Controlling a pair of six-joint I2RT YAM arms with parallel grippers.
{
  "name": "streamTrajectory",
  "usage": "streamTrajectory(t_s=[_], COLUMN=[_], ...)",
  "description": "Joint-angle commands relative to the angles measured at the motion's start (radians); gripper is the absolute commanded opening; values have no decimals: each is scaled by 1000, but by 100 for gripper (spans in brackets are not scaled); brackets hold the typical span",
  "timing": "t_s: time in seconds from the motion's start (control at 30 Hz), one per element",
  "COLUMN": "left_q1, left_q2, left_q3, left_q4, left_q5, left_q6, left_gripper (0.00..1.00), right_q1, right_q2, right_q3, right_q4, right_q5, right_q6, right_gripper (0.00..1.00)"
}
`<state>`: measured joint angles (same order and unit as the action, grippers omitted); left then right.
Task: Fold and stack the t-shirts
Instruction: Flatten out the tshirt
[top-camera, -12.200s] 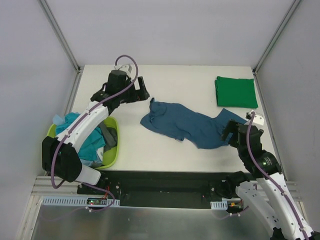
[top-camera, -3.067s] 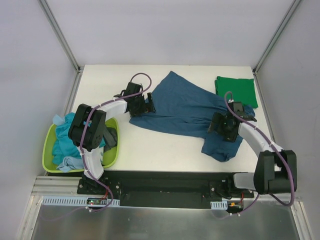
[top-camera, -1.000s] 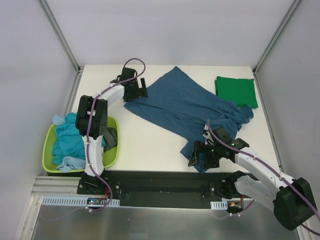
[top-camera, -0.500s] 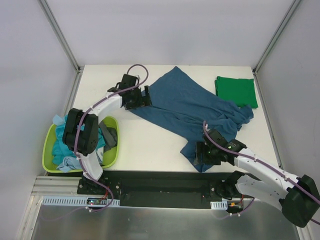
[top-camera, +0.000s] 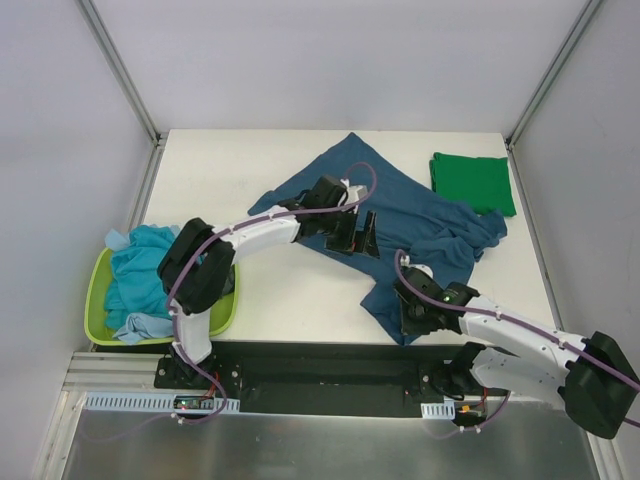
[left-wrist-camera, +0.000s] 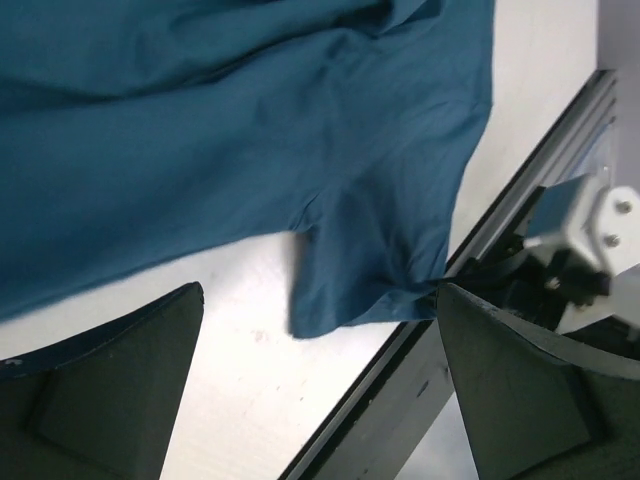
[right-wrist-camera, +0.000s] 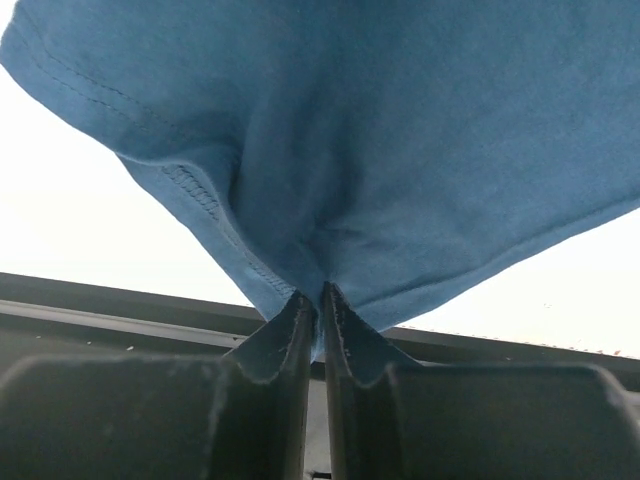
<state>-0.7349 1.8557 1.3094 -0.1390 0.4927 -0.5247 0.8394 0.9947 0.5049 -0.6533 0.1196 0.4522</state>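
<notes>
Blue t-shirt (top-camera: 400, 215), centre: soft matt knit cloth, creased. The right wrist view shows a stitched hem along its edge.
Green t-shirt (top-camera: 472, 184), upper right: same matt cloth, lying flatter.
Turquoise t-shirt (top-camera: 140, 265), lower left: matt cloth, crumpled.
Basket (top-camera: 93, 300): lime plastic, smooth, slight sheen.
Tabletop (top-camera: 300, 300): white, smooth, matt, with a few faint specks in the left wrist view.
Left hand (left-wrist-camera: 318, 290): fingers (left-wrist-camera: 120, 380) are dark matt plastic with plain faces.
Right hand (right-wrist-camera: 320, 295): fingers (right-wrist-camera: 275, 350) are black and matt, with a finely grainy surface.
Left arm (top-camera: 265, 232): white semi-gloss plastic shell with black matt joints.
Plate (top-camera: 330, 445), bottom: bare brushed metal, dull shine.
</notes>
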Motion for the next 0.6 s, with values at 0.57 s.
streamTrajectory(t_s=[0.57], left_q1=[-41], left_q2=[376], left_q3=[280], left_q4=[52], left_q5=[12], left_q6=[-155], left_gripper=[99], right_q1=[194], right_q2=[-133], right_q3=[-42], right_q4=[-181], right_q5=[121], right_q6=[195], right_gripper=[7])
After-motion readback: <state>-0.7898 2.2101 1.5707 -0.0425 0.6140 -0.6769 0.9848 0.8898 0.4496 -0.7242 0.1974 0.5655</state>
